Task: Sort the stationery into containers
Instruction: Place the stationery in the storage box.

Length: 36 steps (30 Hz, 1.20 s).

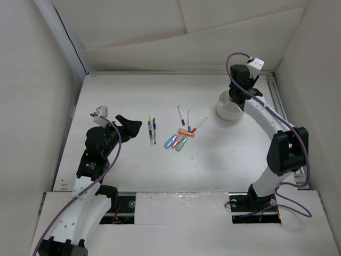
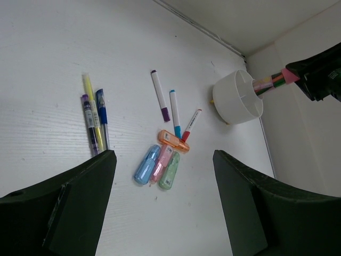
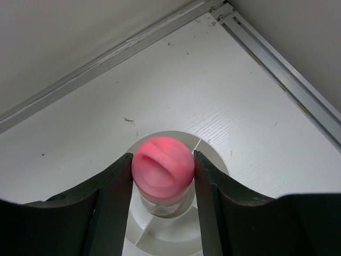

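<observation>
1. Right gripper (image 3: 162,160): the jaws are closed to a narrow gap and clamp a pink-ended piece (image 3: 162,169) by its rounded top. We see nothing else in its hold.
2. Pink-ended piece: we see it end-on in the right wrist view, with its long axis running down from the fingers into the white cup (image 2: 230,109). The left wrist view shows it slanting toward the cup's mouth.
3. White cup: it sits directly under the held piece at the table's (image 1: 240,160) far right. We see its inner dividers but cannot tell which compartment lies below the tip. The right arm is much the nearer, and we judge release needs only a short drop.
4. Left gripper (image 1: 129,124): the jaws are spread wide and hold nothing. It hovers just beside the yellow, blue and purple pens (image 1: 152,129).
5. Pastel markers (image 1: 178,140): blue, pink and green lie side by side, with orange across their ends, between the arms.
6. Three thin white pens (image 1: 188,121): they are fanned just beyond the markers. Nothing blocks the cup.
</observation>
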Tool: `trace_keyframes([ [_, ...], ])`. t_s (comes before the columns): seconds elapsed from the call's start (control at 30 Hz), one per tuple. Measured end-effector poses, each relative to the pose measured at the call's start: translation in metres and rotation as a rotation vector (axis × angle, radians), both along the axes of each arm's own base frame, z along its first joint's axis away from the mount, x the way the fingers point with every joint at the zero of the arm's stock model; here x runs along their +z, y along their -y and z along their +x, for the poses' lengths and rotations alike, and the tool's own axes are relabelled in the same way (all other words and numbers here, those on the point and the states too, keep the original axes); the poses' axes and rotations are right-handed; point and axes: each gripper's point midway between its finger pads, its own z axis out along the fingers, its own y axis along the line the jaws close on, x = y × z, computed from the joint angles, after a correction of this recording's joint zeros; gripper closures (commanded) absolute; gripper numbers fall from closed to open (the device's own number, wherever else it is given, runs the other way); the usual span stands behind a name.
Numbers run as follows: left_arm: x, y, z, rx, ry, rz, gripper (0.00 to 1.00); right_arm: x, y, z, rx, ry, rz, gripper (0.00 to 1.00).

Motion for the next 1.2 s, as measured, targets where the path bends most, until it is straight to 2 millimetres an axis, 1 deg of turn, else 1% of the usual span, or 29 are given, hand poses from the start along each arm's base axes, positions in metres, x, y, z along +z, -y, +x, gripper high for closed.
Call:
trace_keyframes([
  [0.03,0.000,0.000,0.000,0.000,0.000,0.000,0.29,0.000,-0.002,0.000,0.003,-0.001,0.000,0.45],
  [0.1,0.000,0.000,0.000,0.000,0.000,0.000,0.29,0.000,-0.005,0.000,0.008,-0.001,0.002,0.36],
  [0.13,0.000,0.000,0.000,0.000,0.000,0.000,0.29,0.000,-0.006,-0.001,0.009,0.000,0.003,0.27],
  [0.2,0.000,0.000,0.000,0.000,0.000,0.000,0.29,0.000,-0.010,-0.001,0.013,0.002,0.005,0.22],
  [0.23,0.000,0.000,0.000,0.000,0.000,0.000,0.29,0.001,-0.011,-0.001,0.014,0.002,0.004,0.22],
  [0.27,0.000,0.000,0.000,0.000,-0.001,0.000,0.29,0.002,-0.013,0.000,0.015,0.001,0.001,0.19],
  [0.33,0.000,0.000,0.000,0.000,-0.001,0.000,0.29,0.006,-0.017,0.001,0.023,0.005,0.001,0.19],
  [0.4,0.000,0.000,0.000,0.000,-0.001,0.000,0.29,0.013,-0.022,0.001,0.032,0.013,-0.001,0.25],
  [0.47,0.000,0.000,0.000,0.000,-0.001,0.000,0.29,0.020,-0.033,0.001,0.061,0.022,-0.003,0.35],
  [0.5,0.000,0.000,0.000,0.000,-0.001,0.000,0.29,0.023,-0.040,0.000,0.086,0.025,-0.001,0.59],
  [0.57,-0.001,0.000,0.000,0.000,-0.002,0.000,0.29,0.026,-0.064,-0.002,0.172,0.022,0.009,0.81],
  [0.6,-0.001,0.000,0.000,0.000,-0.003,0.000,0.30,0.027,-0.079,-0.003,0.229,0.022,0.024,1.00],
  [0.63,-0.001,0.000,0.001,0.000,-0.004,0.001,0.32,0.026,-0.101,-0.005,0.305,0.018,0.049,1.00],
  [0.67,-0.002,0.000,0.001,0.000,-0.006,0.001,0.32,0.025,-0.111,-0.005,0.345,0.013,0.055,1.00],
  [0.7,-0.002,0.000,0.001,0.000,-0.006,0.001,0.32,0.021,-0.133,-0.008,0.424,0.000,0.078,1.00],
  [0.8,-0.002,0.000,0.001,0.001,-0.007,0.002,0.33,0.003,-0.187,-0.011,0.604,-0.048,0.122,1.00],
  [0.83,-0.002,0.000,0.001,0.001,-0.009,0.002,0.33,-0.007,-0.205,-0.011,0.655,-0.073,0.129,0.95],
  [0.9,-0.002,0.000,0.001,0.001,-0.008,0.002,0.33,-0.031,-0.237,-0.008,0.736,-0.127,0.134,0.82],
  [0.93,-0.002,0.000,0.001,0.001,-0.008,0.002,0.33,-0.045,-0.250,-0.006,0.765,-0.158,0.131,0.77],
  [0.97,-0.002,0.000,0.001,0.001,-0.008,0.002,0.33,-0.060,-0.260,-0.005,0.787,-0.192,0.129,0.68],
  [1.0,-0.002,0.000,0.001,0.001,-0.008,0.002,0.33,-0.075,-0.272,-0.003,0.810,-0.227,0.125,0.66],
  [1.07,-0.002,-0.001,0.001,0.004,-0.008,0.002,0.33,-0.106,-0.289,0.000,0.846,-0.291,0.120,0.58],
  [1.1,-0.002,-0.001,0.001,0.006,-0.008,0.003,0.33,-0.120,-0.293,0.001,0.855,-0.323,0.119,0.58],
  [1.13,-0.002,-0.001,0.002,0.007,-0.008,0.003,0.33,-0.133,-0.296,0.002,0.861,-0.352,0.117,0.54],
  [1.2,-0.002,-0.001,0.002,0.008,-0.008,0.003,0.33,-0.155,-0.299,0.005,0.865,-0.403,0.111,0.53],
])
